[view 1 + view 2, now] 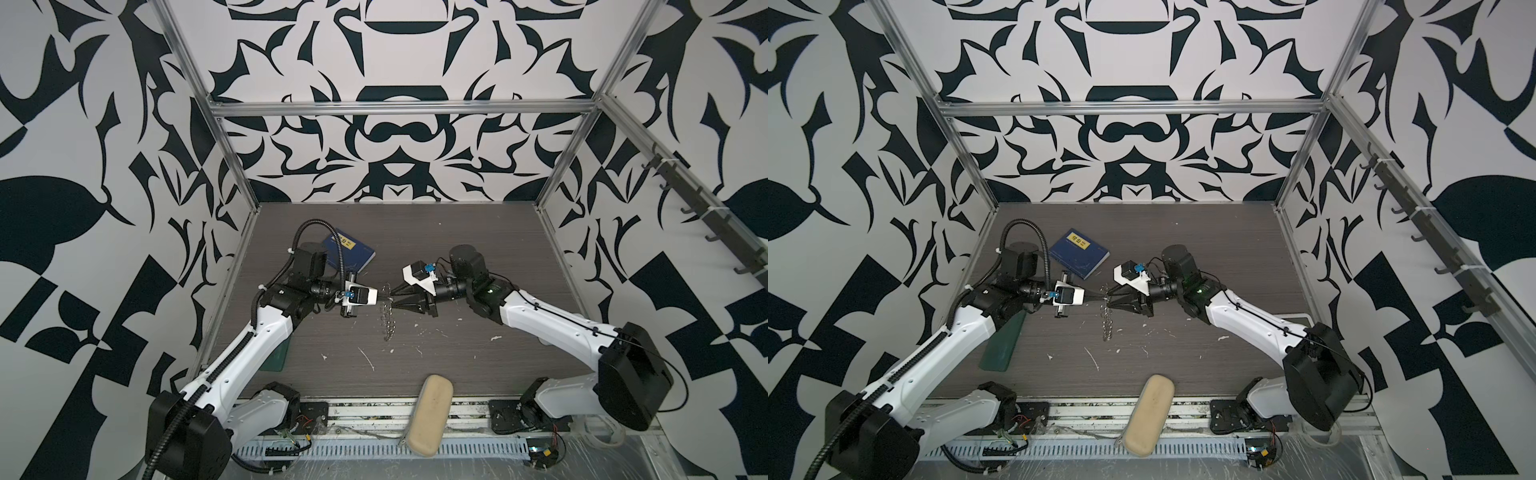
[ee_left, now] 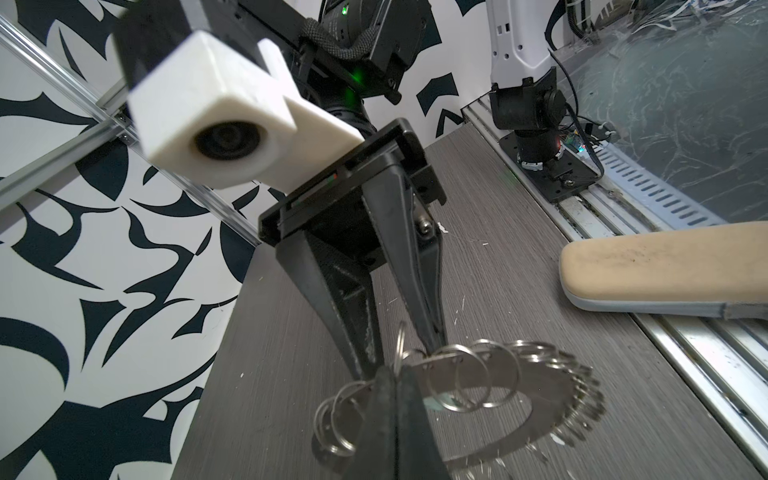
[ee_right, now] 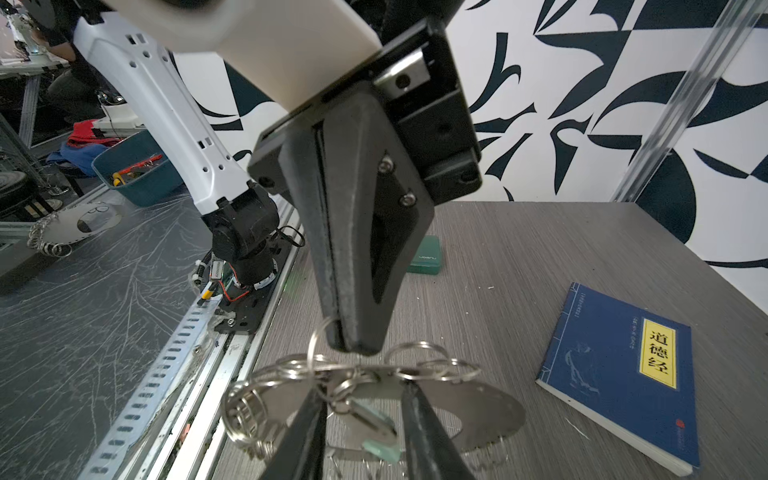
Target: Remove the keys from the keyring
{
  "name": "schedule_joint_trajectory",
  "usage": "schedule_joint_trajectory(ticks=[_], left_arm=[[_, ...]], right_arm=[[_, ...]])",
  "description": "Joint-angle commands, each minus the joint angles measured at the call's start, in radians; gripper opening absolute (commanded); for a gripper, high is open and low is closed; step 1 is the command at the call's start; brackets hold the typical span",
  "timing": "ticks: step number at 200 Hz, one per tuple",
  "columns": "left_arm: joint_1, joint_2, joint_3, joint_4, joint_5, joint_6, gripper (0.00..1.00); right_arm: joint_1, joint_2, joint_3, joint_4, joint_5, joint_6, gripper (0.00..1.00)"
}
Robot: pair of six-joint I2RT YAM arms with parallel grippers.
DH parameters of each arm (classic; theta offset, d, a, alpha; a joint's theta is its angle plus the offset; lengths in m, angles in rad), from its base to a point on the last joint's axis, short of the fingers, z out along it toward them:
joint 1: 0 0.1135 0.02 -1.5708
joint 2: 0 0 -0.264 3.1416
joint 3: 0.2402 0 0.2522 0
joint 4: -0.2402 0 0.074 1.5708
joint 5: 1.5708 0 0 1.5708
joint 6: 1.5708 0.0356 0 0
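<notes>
- Centrally, the keyring (image 3: 478,401) hangs clear of the table (image 1: 457,249), between the two tools and level with their tips. It is a thin, stiff metal disc, probably smooth and slippery on its faces. Loose wire rings (image 2: 582,390) crowd its rim and would likely swing at any jolt.
- The left gripper (image 3: 345,338) has its jaws pressed together on the rim of the keyring, with one wire ring standing up right at the tips. This single pinch appears to carry the whole disc, so a hard pull elsewhere could pivot or slide it in the grip.
- The right gripper (image 3: 362,388) has its jaws spread, one finger on each side of the key (image 3: 368,415). Whether either finger touches it cannot be made out.
- The key and its mint-green tag (image 3: 380,451) hang from a small wire ring, just short of the right gripper's tips and between its fingers. The pair looks light and rigid, and free to swivel.
- Suggested hold: across the flat faces of the key, close to its wire ring, rather than on the tag, which gives less control of the joint. The springy coil probably needs threading round, not a straight tug.
</notes>
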Motion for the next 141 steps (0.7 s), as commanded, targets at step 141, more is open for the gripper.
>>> schedule_joint_trajectory(ticks=[141], left_arm=[[0.002,-0.035,-0.020,0.016,-0.065,-0.043,0.00]], right_arm=[[0.023,-0.141,0.056,-0.250,0.206,-0.118,0.00]])
